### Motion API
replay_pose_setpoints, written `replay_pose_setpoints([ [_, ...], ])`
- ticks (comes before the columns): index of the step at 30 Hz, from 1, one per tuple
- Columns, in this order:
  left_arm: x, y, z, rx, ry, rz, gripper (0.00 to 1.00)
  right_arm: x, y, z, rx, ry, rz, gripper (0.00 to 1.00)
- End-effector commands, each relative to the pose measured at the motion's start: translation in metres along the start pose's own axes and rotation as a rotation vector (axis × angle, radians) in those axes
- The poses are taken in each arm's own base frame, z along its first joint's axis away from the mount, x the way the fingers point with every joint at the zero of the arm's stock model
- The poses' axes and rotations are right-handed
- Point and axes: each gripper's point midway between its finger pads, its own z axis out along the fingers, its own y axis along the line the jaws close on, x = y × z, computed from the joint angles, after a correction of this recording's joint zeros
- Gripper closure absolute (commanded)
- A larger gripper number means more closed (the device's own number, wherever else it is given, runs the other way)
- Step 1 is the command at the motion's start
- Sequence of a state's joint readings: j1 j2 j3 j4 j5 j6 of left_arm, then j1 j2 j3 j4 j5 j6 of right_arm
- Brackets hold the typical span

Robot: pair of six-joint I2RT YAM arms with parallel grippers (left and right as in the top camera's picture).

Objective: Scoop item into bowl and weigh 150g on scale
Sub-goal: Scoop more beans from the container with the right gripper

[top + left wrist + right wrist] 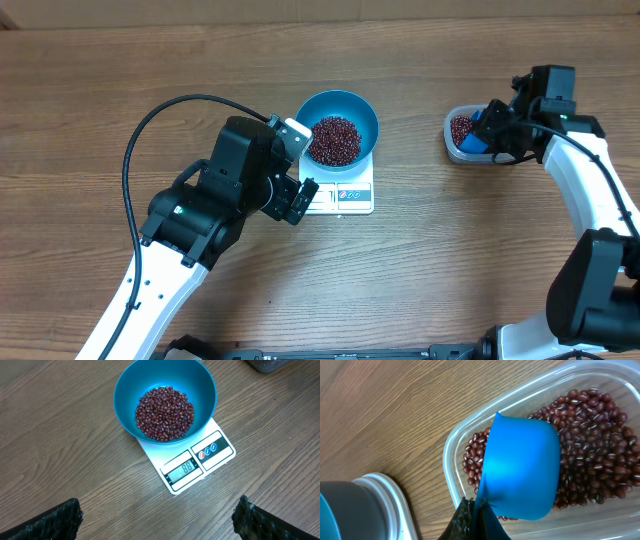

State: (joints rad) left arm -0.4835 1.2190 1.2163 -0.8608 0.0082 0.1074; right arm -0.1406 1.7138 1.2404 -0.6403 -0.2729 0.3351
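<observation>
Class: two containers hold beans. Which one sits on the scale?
The round blue bowl; the clear tub stands apart from the scale.

In the left wrist view, just below the middle of the frame, the scale [156, 460] has a display [184, 467] that reads 88. To its right, the button panel [210, 450] carries three small round marks, one red and two blue, with symbols too small to make out. In the overhead view the display is too small to read.

On my overhead feed I saw a brown wood-grain table [90, 100], evenly and softly lit.
</observation>
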Motion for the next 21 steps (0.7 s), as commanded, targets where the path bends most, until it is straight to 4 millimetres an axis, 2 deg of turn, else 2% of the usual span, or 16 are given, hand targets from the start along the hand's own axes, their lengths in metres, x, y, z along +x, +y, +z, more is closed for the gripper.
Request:
replay_pose_setpoints([
  [1,-0.008,0.001,-0.004,0.005,-0.022,0.008,0.0,-0.001,-0.008,-0.002,-0.025,0.009,-0.003,0.96],
  [4,-0.008,0.001,-0.004,0.005,-0.022,0.008,0.0,-0.005,-0.019,-0.006,-0.027,0.006,0.014,0.96],
  [7,-0.008,0.001,-0.004,0.005,-0.022,0.008,0.0,-0.008,-0.02,-0.012,-0.1,0.015,0.018,0.96],
  [13,-0.008,0.001,-0.004,0.005,-0.022,0.008,0.0,-0.019,-0.034,-0.026,-0.19,0.003,0.092,0.96],
  [21,-0.008,0.001,-0.004,0.005,-0.022,0.008,0.0,-0.022,-0.033,-0.04,-0.319,0.008,0.101,0.96],
])
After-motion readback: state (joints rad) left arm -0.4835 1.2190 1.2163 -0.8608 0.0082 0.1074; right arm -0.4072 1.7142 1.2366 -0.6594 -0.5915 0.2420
